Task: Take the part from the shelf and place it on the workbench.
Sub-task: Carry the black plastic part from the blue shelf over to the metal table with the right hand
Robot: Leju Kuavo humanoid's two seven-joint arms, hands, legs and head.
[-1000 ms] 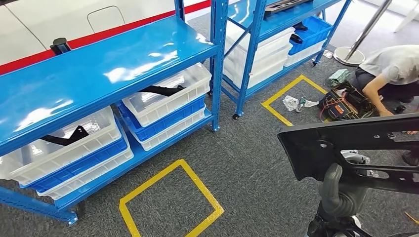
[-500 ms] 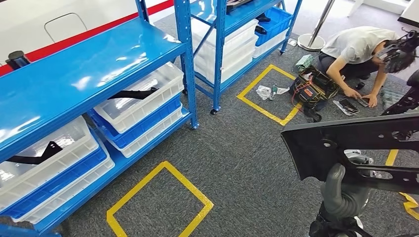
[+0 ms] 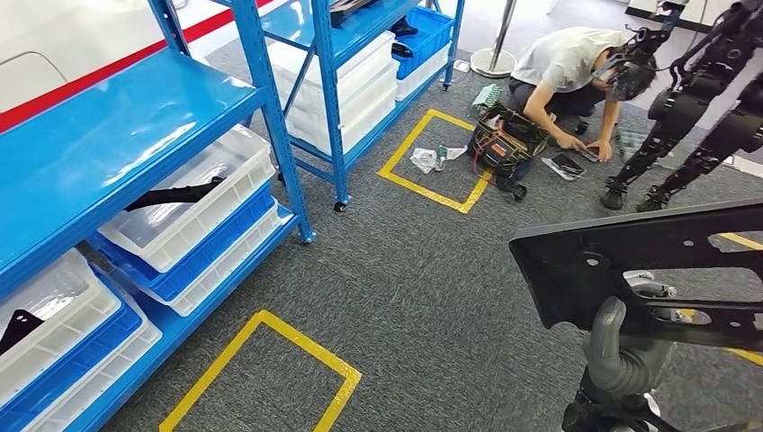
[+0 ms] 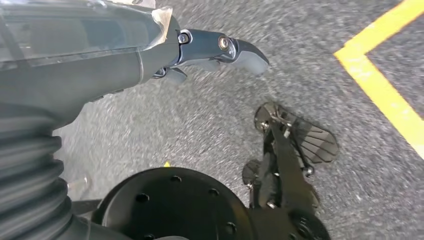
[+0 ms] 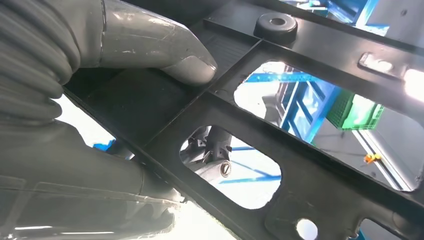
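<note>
My right hand [image 3: 621, 346] grips the part [image 3: 648, 265], thumb pressed on its flat face, holding it up over the grey carpet. It is a flat black plastic frame with rounded rectangular cut-outs, ribs and small round holes. My left hand [image 4: 220, 50] hangs above the floor with nothing in it, fingers apart. Two blue shelves [image 3: 117, 135] hold white and blue bins. Two yellow taped squares [image 3: 270, 360] mark the carpet. One person [image 3: 567, 63] crouches beyond.
</note>
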